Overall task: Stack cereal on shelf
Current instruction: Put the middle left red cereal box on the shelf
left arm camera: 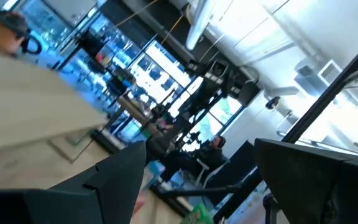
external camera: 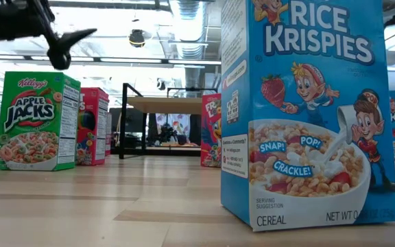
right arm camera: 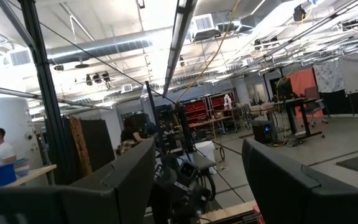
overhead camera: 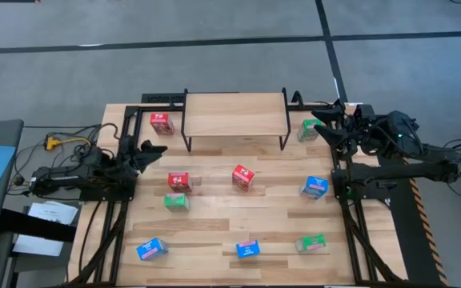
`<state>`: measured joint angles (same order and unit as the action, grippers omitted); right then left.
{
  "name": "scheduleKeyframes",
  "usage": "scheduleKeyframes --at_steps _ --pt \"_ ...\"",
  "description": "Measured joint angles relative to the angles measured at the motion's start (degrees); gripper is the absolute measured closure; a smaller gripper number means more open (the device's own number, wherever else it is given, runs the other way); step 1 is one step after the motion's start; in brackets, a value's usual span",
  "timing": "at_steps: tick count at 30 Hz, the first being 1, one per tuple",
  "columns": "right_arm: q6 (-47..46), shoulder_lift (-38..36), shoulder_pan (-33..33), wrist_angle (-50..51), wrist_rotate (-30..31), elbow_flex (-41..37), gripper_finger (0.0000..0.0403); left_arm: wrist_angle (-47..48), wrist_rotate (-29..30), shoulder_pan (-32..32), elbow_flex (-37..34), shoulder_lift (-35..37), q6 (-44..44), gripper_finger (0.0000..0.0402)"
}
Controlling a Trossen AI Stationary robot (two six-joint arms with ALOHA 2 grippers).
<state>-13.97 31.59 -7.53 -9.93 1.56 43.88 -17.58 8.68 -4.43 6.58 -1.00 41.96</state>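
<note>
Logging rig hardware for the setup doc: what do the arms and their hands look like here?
Both arms are matte black, built from jointed segments. The left hand and right hand each end in two flat, tapered black fingers. Black cables trail beside the left arm, with a yellow connector further out. No markings are legible.

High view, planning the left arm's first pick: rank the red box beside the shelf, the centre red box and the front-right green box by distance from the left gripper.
From the left gripper:
1. Red cardboard cereal box, left of the shelf.
2. Red cardboard cereal box, table centre.
3. Green cardboard cereal box, front right.
</note>
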Motion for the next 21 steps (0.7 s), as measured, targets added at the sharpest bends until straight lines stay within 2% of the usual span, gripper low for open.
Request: scheduleKeyframes --at_steps 7,11,21 --pt "0.04 0.00 0.00 0.01 0.00 0.00 0.0137 0.84 0.15 0.00 7.93 -5.78 -4.93 0.0113" --pt "0.44 0.00 0.00 0.00 0.00 0.00 0.0137 5.37 0.16 0.00 14.51 -11.53 -7.22 0.0113" --pt "0.91 0.00 0.00 0.00 0.00 0.00 0.0137 33.50 0.91 0.00 32.51 -25.35 -11.38 0.0113"
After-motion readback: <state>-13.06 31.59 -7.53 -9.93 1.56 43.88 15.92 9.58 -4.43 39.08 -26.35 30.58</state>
